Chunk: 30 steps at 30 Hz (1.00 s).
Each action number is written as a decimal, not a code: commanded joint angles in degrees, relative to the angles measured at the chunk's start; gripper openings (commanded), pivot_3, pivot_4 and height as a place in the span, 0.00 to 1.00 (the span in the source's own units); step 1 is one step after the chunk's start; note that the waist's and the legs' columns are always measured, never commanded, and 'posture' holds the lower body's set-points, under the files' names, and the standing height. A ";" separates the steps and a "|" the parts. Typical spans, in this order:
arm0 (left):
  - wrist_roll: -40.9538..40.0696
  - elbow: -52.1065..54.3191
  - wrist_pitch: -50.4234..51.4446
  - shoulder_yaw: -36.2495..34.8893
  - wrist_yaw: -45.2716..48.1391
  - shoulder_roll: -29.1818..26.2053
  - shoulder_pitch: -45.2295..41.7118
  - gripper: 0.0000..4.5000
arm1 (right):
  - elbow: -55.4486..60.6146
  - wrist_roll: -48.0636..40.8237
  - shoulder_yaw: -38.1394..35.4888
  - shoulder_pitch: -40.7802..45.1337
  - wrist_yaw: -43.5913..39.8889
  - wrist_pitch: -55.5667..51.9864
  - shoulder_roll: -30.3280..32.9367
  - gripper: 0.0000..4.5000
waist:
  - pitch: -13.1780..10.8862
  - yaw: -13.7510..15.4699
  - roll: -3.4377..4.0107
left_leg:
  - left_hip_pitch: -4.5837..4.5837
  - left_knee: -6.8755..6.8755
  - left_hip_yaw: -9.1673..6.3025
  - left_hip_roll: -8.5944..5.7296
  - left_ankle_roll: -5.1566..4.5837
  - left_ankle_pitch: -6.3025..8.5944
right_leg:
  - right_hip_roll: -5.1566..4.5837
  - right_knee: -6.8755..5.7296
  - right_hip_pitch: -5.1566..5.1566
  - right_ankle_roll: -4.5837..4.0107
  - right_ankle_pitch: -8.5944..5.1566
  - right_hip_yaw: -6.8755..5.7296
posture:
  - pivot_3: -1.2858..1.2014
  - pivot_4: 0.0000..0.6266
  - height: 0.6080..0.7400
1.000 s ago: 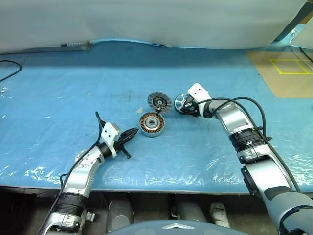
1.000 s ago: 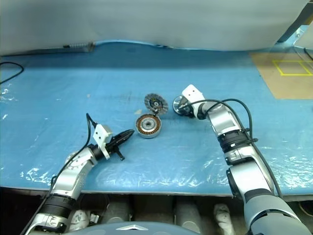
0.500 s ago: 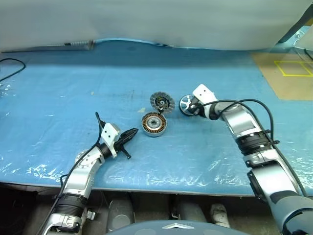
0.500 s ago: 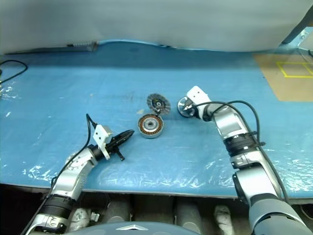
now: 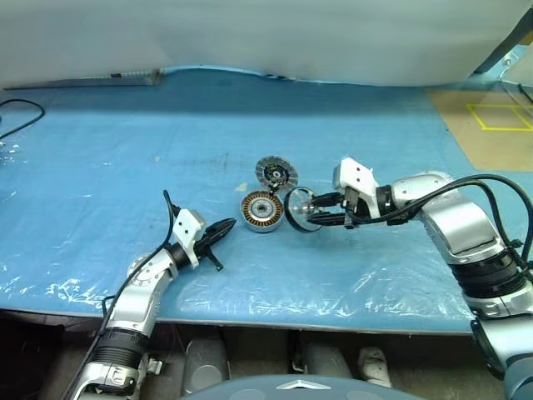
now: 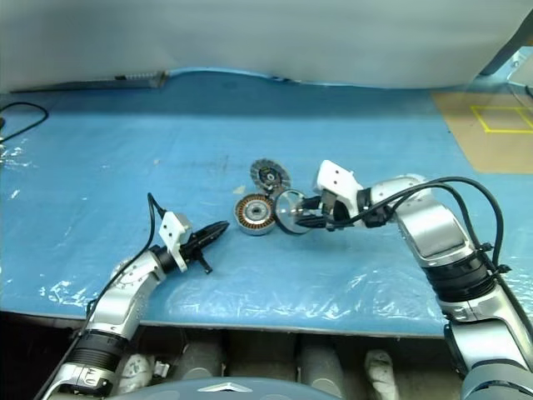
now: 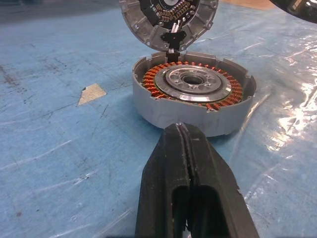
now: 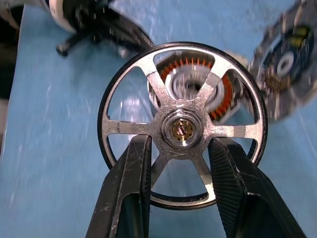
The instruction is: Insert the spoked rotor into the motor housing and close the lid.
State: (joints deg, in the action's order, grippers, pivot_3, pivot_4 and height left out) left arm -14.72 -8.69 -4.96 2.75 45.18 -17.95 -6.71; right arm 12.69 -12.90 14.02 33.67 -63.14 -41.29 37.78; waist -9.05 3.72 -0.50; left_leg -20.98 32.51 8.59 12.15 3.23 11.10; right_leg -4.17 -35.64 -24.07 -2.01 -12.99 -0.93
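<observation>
Nearby — lid (image 5: 276, 173) tilted behind motor housing (image 5: 260, 211), spoked rotor (image 5: 300, 209) just beside.

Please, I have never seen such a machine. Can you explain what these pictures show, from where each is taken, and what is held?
A two-armed robot works over a blue table. Two pictures come from cameras on its head, looking down; two come from cameras on its wrists, looking along the fingers. On the table lies the motor housing with copper windings; the lid stands tilted just behind it. The right gripper is shut on the spoked rotor, gripping its hub, and holds it beside the housing. The left gripper is shut and holds nothing, pointing at the housing from the other side.
</observation>
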 commanded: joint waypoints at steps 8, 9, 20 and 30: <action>-0.54 2.17 -0.22 -0.35 0.18 -0.12 0.29 0.00 | -7.16 6.73 7.92 8.23 13.50 -1.21 -12.93 0.30 | 0.00 0.27 0.00 | -0.11 -0.11 -0.01 -0.03 0.24 -0.12 | -0.01 0.11 -0.05 0.00 0.00 -0.04 | 0.52 0.24 1.00; -0.56 2.29 -0.17 -0.39 0.12 -0.12 0.39 0.00 | -8.36 7.23 8.17 8.58 14.00 -0.96 -13.32 0.30 | 0.00 0.29 0.00 | -0.13 -0.12 -0.01 -0.04 0.24 -0.12 | -0.01 0.12 -0.05 0.00 0.00 -0.04 | 0.52 0.24 1.00; -0.47 2.54 -0.23 -0.41 -0.46 0.01 0.70 0.00 | -10.94 8.61 8.71 8.20 12.84 -0.73 -11.46 0.30 | -0.01 0.17 0.00 | -0.11 -0.12 -0.01 -0.04 0.25 -0.12 | 0.00 0.11 -0.05 0.02 0.00 -0.04 | 0.52 0.24 1.00; -0.37 2.35 -0.38 -0.27 -0.60 0.25 0.68 0.00 | -9.13 8.93 10.50 6.16 10.79 -1.55 -9.55 0.30 | 0.00 0.21 0.00 | -0.11 -0.11 -0.01 -0.04 0.25 -0.12 | -0.01 0.11 -0.05 0.02 0.01 -0.04 | 0.52 0.24 1.00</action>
State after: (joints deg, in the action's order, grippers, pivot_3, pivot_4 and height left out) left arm -14.70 -8.20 -4.54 2.76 44.69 -17.75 -6.18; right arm 1.82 -4.34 23.94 40.15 -52.03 -42.93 27.70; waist -9.05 3.93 -0.50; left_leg -21.08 32.40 8.58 12.11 3.48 10.98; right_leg -4.17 -35.53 -24.12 -1.99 -12.98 -0.97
